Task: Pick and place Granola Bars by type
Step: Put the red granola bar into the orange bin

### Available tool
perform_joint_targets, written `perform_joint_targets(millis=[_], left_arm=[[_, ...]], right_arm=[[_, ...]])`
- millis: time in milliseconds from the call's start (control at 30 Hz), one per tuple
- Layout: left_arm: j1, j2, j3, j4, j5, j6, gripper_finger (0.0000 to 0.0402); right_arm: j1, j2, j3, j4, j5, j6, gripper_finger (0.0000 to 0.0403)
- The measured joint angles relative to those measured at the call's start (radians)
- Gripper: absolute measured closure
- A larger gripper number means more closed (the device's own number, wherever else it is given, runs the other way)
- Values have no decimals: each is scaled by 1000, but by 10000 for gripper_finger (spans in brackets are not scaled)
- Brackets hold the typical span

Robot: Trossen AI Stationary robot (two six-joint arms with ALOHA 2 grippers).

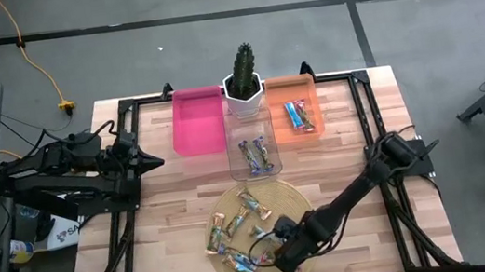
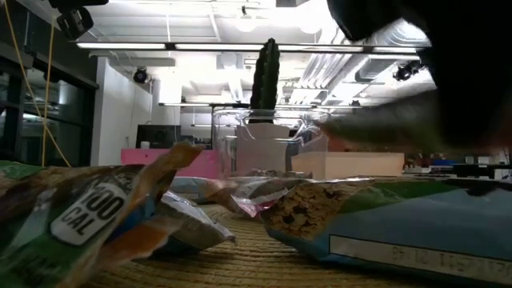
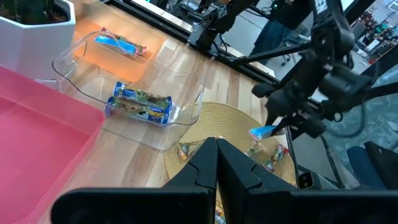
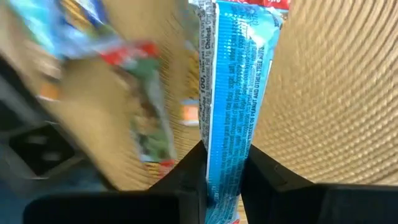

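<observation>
Several granola bars [image 1: 236, 233] in shiny wrappers lie on a round woven mat [image 1: 281, 197] near the table's front edge. My right gripper [image 4: 225, 149] is over the mat's near right part [image 1: 275, 256], shut on a blue bar [image 3: 263, 132]. Two purple-silver bars lie in the clear bin [image 1: 252, 153], and a blue and red one [image 1: 298, 115] lies in the orange bin [image 1: 292, 101]. The pink bin [image 1: 198, 121] holds nothing. My left gripper [image 3: 216, 155] waits shut at the table's left [image 1: 154, 160]. My right gripper pinches the blue bar's wrapper [image 4: 227, 134] between its two fingers [image 4: 264, 169], which close on its two long edges. The fingers come steeply from above. The bar runs on past the fingertips, and in the left wrist view its free end [image 3: 258, 132] looks clear of the mat.
A cactus in a white pot [image 1: 244, 93] stands at the back between the pink and orange bins. The black frame rails [image 1: 366, 110] run along the table's edges. Bare wood lies between the mat and the bins. In the low view, bars [image 2: 104, 212] fill the foreground.
</observation>
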Motion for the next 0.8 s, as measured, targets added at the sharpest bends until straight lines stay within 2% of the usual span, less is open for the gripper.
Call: perform_joint_targets(millis=[200,467,633,800], left_arm=[[0,0,0,1,0,0,401],[0,0,0,2,0,0,401],[0,0,0,2,6,0,401],[0,0,0,2,16,0,401]], right_arm=[[-17,-91,1,90,119,-47,345],[-31,-186,2,279,294,-252,346],[-35,-212,3,348,391,-343,346],[-53,-218,3,356,501,-355,346]])
